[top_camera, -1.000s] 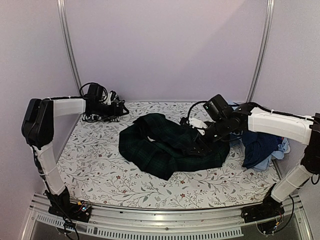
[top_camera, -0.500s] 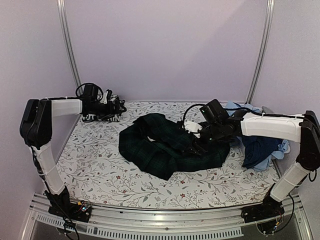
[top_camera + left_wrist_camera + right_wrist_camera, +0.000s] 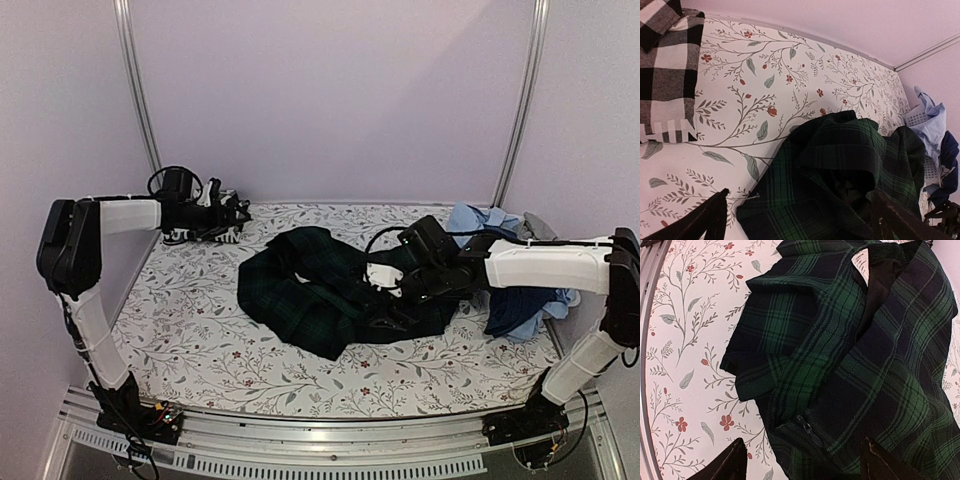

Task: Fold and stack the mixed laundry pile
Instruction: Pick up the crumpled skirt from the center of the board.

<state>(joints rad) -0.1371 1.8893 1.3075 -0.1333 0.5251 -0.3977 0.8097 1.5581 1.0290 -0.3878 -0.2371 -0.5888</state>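
Black zip [image 3: 810, 432] on green plaid [image 3: 840, 340]; right-wrist view

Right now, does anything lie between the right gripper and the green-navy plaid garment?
Nothing visible does. The right gripper is directly over the green-navy plaid garment, jaws open, with that garment's fabric and some floral table covering showing between them.

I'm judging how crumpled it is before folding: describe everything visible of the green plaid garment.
The green-navy plaid garment looks like woven cloth. It lies unfolded in a crumpled heap mid-table on the floral covering, its folds overlapping. A dark lining shows inside, and a black zipper pull sits along one edge. The right gripper hangs over it, jaws open either side of the zipper; whether they touch it is unclear.
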